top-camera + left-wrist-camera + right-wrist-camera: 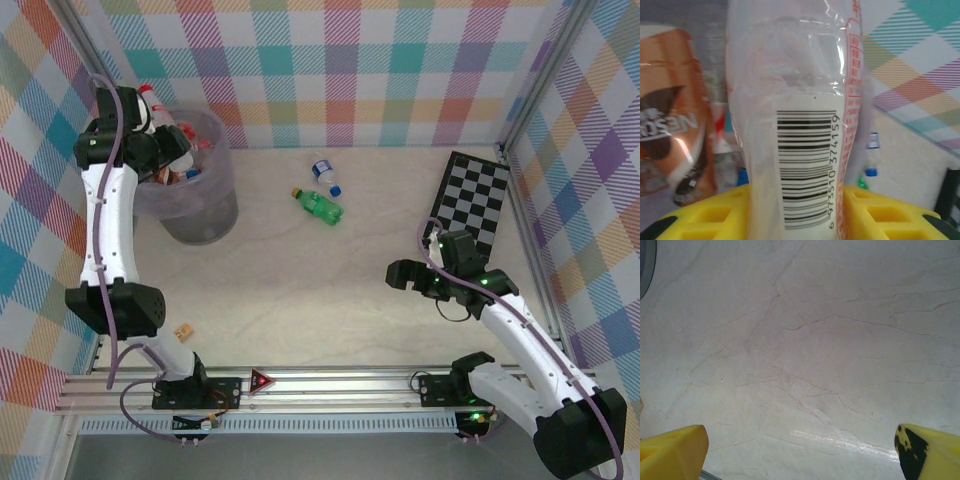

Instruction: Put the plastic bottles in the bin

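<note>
At the upper left, a red-capped bottle (150, 102) is held by the left gripper (165, 140) above the bin (207, 215). At centre, a clear bottle (325, 177) and a green bottle (320, 206) are laid close together. The right gripper (408, 277) is seen right of centre, below the checkerboard (470, 200).

I'm in a lab test cell: pastel plaid cloth walls (350, 70) at top, silver aluminium rail (340, 380) at bottom.
</note>
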Available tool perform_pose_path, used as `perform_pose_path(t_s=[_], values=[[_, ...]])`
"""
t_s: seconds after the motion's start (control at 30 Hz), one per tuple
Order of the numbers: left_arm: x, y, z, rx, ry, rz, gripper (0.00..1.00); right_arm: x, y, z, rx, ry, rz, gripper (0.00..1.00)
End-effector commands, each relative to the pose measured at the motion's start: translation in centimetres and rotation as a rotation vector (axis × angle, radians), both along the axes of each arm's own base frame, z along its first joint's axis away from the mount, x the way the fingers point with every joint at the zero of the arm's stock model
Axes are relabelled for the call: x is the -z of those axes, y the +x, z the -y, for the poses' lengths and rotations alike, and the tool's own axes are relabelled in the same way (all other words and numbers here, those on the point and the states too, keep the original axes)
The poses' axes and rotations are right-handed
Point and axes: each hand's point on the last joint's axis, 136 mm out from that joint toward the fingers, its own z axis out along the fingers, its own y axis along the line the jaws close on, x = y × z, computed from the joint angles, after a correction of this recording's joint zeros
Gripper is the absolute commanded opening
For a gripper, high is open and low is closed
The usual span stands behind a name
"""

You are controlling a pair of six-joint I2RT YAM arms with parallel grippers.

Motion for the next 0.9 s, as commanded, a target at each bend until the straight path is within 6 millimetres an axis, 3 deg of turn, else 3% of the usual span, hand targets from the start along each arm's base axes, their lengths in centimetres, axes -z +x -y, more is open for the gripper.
perform_pose_path(t_s=[0.0, 0.07, 0.17, 0.33, 0.53, 0.87], values=[[1.7, -0.4, -1.0, 0.020, 0.054, -0.084, 0.43, 0.2, 0.0, -0.1, 0.003, 0.020, -0.006, 0.96], [2.2, -0.4, -1.6, 0.012, 0.084, -0.110, 0.48, 0.2, 0.1, -0.2, 0.004, 0.021, -0.008, 0.96], [2.2, -0.4, -2.0, 0.021, 0.109, -0.128, 0.65, 0.3, 0.2, -0.2, 0.001, 0.019, -0.011, 0.96], [-0.5, -0.7, -3.1, 0.004, 0.187, -0.078, 0.80, 0.6, 0.3, -0.4, -0.003, 0.025, -0.018, 0.96], [-4.0, -0.3, -4.9, -0.059, 0.259, 0.003, 0.80, 1.0, 0.2, -0.5, 0.000, 0.032, -0.027, 0.95], [-3.7, 4.5, -6.9, -0.122, 0.317, 0.090, 0.65, 1.3, 0.1, -0.4, 0.007, 0.028, -0.035, 0.96]])
